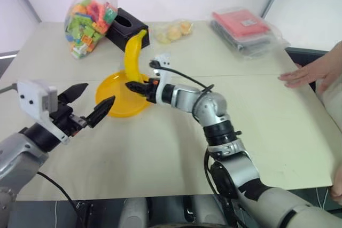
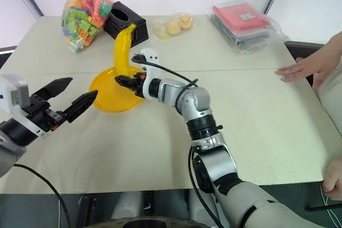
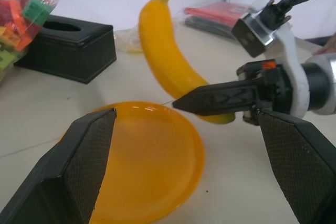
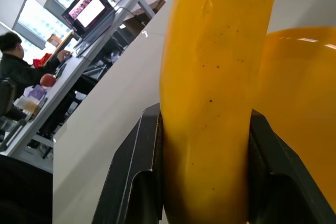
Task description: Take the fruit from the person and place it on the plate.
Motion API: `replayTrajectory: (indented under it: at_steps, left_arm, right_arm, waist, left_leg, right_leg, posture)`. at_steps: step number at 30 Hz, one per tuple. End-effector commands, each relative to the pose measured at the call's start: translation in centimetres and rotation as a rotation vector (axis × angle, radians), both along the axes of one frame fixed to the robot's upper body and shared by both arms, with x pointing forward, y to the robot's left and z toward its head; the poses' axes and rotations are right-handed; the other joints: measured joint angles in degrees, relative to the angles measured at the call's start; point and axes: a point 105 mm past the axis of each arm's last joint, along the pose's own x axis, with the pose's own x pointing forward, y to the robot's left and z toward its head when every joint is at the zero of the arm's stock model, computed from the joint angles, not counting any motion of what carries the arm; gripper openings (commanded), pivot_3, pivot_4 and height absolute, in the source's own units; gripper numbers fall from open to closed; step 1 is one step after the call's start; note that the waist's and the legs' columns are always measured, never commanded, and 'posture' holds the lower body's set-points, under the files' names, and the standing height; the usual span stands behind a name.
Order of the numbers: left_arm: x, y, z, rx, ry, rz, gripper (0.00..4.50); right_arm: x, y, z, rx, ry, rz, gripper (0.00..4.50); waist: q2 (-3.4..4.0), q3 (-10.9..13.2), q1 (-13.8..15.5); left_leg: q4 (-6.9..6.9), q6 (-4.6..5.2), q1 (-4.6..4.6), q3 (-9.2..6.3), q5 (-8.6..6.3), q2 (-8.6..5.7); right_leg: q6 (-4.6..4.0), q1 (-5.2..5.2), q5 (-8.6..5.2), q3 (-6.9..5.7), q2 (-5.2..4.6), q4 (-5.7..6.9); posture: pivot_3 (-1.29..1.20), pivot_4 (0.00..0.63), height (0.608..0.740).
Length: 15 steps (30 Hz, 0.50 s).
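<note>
Yellow banana stood nearly upright over the plate's near rim, pinched at its lower end by the right end effector; released so, it risked toppling onto the tabletop, while the left end effector hovered spread nearby.

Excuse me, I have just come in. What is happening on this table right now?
The robot's right gripper is shut on a banana and holds it upright over the near edge of the yellow plate; the banana is not yet lying on the plate. The left gripper is open and holds nothing, beside the plate. A person's hand rests flat on the table's far right side. A bag of coloured blocks and a black box stand behind the plate.
</note>
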Motion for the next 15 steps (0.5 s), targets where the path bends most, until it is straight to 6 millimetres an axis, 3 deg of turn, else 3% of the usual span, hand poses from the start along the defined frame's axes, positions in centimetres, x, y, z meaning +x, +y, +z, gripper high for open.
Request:
replayTrajectory:
  at_steps: [1,8,15]
  left_arm:
    - [-1.1,0.0,1.1,0.003,-0.053,0.029,4.50]
    - [-2.1,2.0,0.9,0.006,-0.044,0.175,4.50]
    - [-2.9,2.8,0.3,0.031,-0.014,0.230,4.50]
  right_arm:
    - [0.6,1.0,-0.5,-0.026,-0.022,-0.020,1.16]
    - [1.5,1.2,-3.6,-0.109,0.031,-0.065,1.16]
    - [1.6,1.8,-4.0,-0.116,0.033,-0.051,1.16]
  waist:
    - [-0.01,0.00,-0.05]
    - [0.00,0.00,-0.23]
    - [0.01,0.00,-0.60]
  left_leg:
    - [-0.01,0.00,-0.01,-0.01,0.00,0.00]
    - [-0.05,0.00,-0.01,-0.01,0.00,0.01]
    - [-0.07,-0.01,-0.01,-0.03,-0.01,0.01]
  right_leg:
    - [0.00,0.00,0.00,-0.01,0.00,0.00]
    - [-0.02,-0.03,-0.01,-0.01,0.00,-0.02]
    - [-0.04,-0.01,-0.02,-0.03,-0.01,-0.06]
  posture:
    - [0.00,0.150,0.740]
    - [0.00,0.150,0.740]
    - [0.00,0.150,0.740]
